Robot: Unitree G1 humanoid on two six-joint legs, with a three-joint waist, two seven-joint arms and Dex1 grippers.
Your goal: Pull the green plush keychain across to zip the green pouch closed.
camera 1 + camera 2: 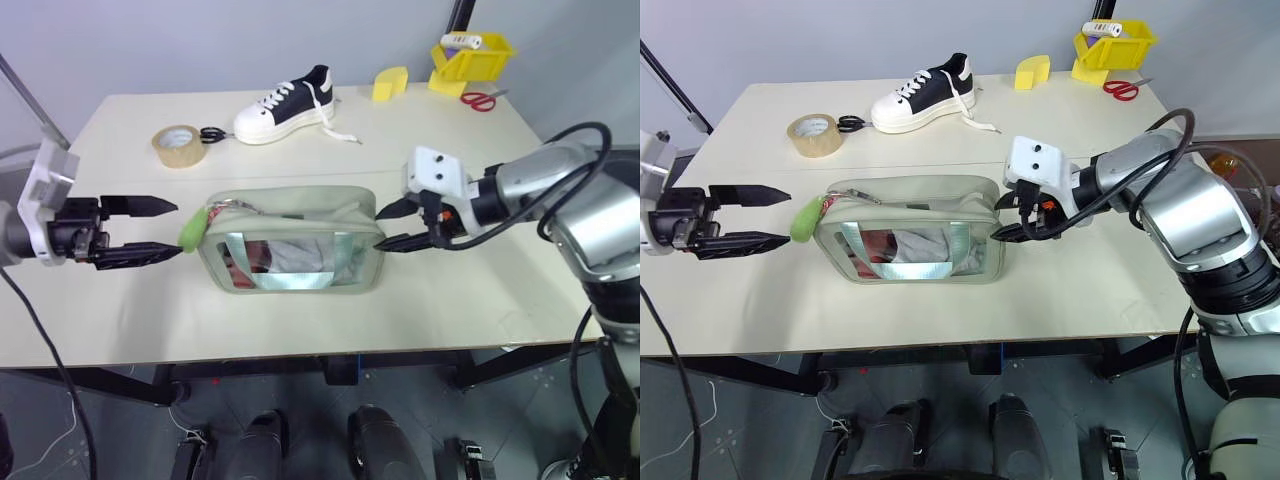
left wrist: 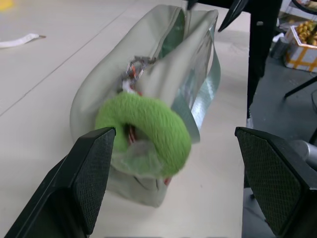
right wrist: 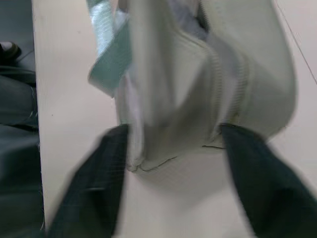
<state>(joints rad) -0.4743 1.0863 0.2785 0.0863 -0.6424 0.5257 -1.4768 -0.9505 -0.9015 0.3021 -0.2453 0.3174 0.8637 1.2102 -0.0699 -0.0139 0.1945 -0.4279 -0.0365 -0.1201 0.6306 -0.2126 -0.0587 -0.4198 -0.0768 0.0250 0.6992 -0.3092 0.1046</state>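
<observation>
Sage-green fabric with a clear plastic window, the green pouch (image 1: pixel 290 240) lies at the centre of the left eye view on the pale bench (image 1: pixel 450 290), its top zipper appearing to gape along most of its length. The green plush keychain (image 1: pixel 193 229) hangs off the pouch's left end, just left of centre in the frame.

The left gripper (image 1: pixel 150 229) stands wide open at the left, its two black fingers level with the plush, and has hold of nothing; in the left wrist view the plush sits between the fingers, closer to one pad than the other. The right gripper (image 1: pixel 395 226), right of centre, has its fingers straddling the pouch's right end, part-closed about the fabric; whether it truly pinches it I cannot tell, as the right wrist view is smeared.

The likely trouble: if the right gripper's hold on that end is loose, the whole pouch would probably slide with the keychain instead of the zipper running. The plush is soft and could squash or slip out of the left gripper, or the fingers might close on the pouch's corner as well, jamming the pull. The slack, buckled zipper line might also snag the slider.
</observation>
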